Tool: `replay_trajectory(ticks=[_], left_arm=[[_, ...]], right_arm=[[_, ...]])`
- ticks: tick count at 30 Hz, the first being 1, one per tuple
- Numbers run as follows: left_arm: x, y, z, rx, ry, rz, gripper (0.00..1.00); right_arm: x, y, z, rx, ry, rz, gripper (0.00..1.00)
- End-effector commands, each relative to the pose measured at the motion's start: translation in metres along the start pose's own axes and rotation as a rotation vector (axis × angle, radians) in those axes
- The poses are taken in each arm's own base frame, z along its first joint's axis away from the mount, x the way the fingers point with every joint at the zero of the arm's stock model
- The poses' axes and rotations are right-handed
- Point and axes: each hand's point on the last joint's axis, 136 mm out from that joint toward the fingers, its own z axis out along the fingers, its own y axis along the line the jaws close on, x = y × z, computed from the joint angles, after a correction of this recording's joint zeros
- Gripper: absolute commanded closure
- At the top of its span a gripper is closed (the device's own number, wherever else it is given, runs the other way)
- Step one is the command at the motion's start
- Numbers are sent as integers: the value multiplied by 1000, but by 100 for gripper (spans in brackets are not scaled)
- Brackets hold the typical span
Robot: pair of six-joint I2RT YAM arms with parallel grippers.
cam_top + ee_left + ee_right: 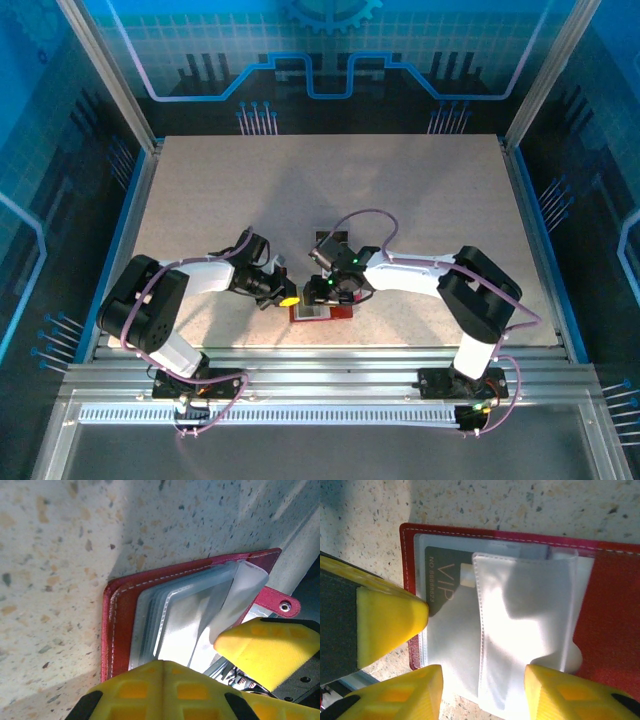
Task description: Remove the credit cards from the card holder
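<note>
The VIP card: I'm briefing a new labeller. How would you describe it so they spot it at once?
Near the front edge of the speckled table lies the open red card holder. Under a clear sleeve inside it sits the VIP card: dark olive-grey with pale VIP lettering, where the pockets beside it are blank white.
</note>
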Motion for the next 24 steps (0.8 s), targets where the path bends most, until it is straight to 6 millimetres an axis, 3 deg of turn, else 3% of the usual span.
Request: replay_trajectory(ticks=[1,13,24], left_arm=[[4,7,1,-39,16,-3,98],[3,-8,-4,-32,17,20,98],[4,-16,-5,-29,21,35,98]], right_arm=[[-1,5,-14,27,-24,-32,51],[-3,4,-24,44,-44,-42,46],[-5,-12,-38,88,-66,-42,48]])
